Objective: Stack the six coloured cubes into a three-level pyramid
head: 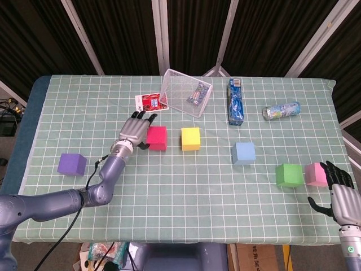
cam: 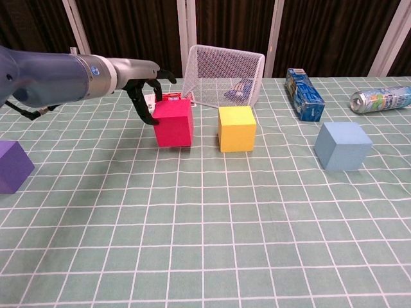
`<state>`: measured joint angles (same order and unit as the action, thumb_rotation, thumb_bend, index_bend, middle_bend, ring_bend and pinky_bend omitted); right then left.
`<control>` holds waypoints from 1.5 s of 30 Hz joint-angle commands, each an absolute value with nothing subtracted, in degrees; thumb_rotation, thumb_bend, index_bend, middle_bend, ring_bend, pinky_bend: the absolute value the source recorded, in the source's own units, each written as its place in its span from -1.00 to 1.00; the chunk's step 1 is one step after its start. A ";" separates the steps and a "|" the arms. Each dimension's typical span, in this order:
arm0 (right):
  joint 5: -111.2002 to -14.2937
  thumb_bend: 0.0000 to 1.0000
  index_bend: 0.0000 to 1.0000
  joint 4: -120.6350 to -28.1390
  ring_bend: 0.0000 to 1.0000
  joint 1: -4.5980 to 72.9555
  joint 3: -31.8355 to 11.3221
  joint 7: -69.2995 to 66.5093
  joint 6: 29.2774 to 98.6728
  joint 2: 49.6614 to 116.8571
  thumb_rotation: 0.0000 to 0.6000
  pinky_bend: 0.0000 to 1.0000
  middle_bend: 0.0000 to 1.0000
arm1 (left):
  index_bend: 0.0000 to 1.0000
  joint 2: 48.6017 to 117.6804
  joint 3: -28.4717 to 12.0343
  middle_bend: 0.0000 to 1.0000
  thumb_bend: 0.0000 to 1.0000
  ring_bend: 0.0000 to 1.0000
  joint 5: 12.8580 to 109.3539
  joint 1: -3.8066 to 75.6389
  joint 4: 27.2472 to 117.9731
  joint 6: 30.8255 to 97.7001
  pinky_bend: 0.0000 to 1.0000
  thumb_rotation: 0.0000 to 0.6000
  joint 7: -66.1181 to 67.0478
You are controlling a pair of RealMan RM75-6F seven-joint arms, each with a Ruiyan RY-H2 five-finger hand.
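My left hand holds the red cube between its thumb and fingers, just off the table, with a small gap to the yellow cube on its right. The purple cube sits far left. The light blue cube is right of centre. The green cube and pink cube stand side by side at the near right. Just beside the pink cube, my right hand hovers with fingers apart, holding nothing.
A tipped wire basket lies behind the red and yellow cubes, with a printed card at its left. A blue box and a lying bottle occupy the back right.
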<state>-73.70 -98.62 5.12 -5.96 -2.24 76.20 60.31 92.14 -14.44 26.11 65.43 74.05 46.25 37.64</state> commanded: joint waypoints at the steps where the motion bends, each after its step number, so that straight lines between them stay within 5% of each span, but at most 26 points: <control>1: -73.69 -0.40 -1.00 -98.65 -1.00 5.11 -5.95 -2.41 76.15 60.25 1.00 -1.00 -1.00 | -0.86 93.31 -14.42 -0.31 -0.26 -0.99 25.69 66.15 73.60 47.01 -0.96 1.00 38.02; 45: -73.53 -0.40 -1.00 -99.21 -1.00 5.12 -5.76 -4.96 75.11 59.07 1.00 -1.00 -1.00 | -0.81 103.28 -17.67 -0.30 -0.26 -0.99 22.68 68.17 67.39 54.27 -0.96 1.00 41.73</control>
<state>-73.53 -99.22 5.12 -5.75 -4.97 75.10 59.06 103.27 -17.66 22.67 68.15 67.40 54.28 41.72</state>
